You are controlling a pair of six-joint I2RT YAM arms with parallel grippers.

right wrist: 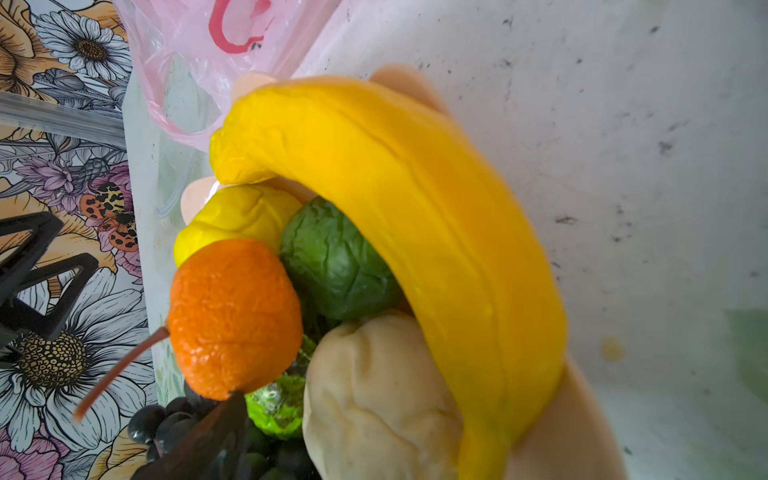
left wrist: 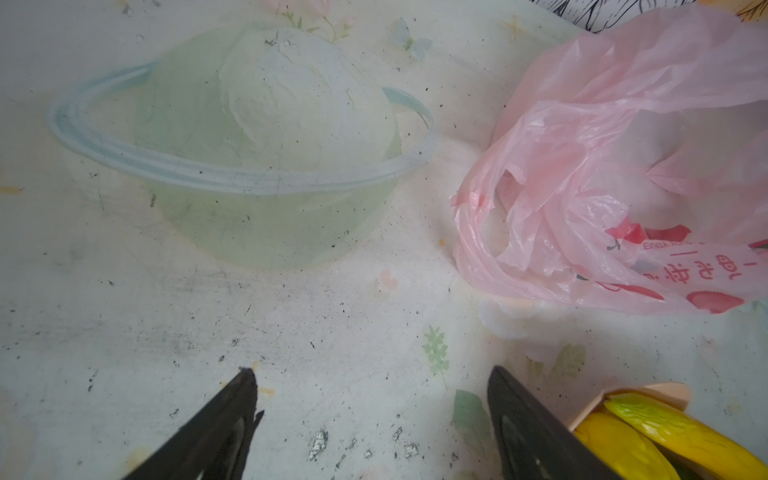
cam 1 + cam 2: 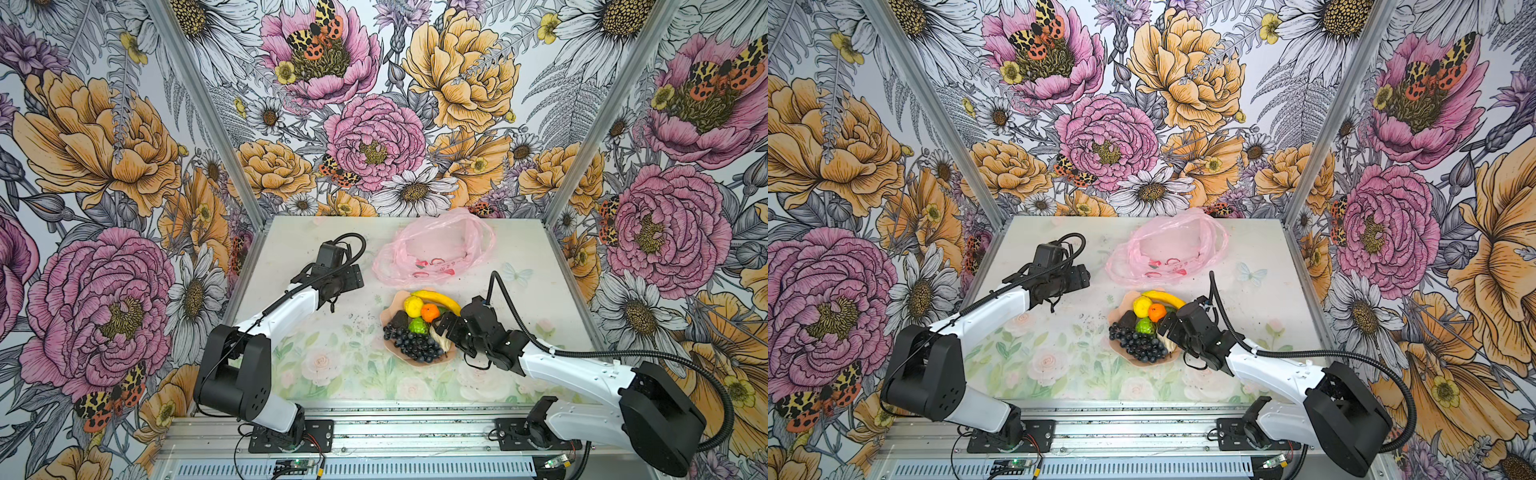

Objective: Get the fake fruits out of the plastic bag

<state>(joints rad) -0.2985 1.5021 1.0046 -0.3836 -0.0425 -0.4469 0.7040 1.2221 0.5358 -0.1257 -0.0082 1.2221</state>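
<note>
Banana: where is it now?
In both top views the banana lies along the far rim of the plate, right of centre, between the lemon and tangerine on the near side and the plastic bag beyond.

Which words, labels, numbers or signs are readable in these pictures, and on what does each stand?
Nothing can be quoted with certainty.
On the plastic bag, red print: large characters and one tiny line of letters, upside down and creased, unreadable.
No other text anywhere.
</note>
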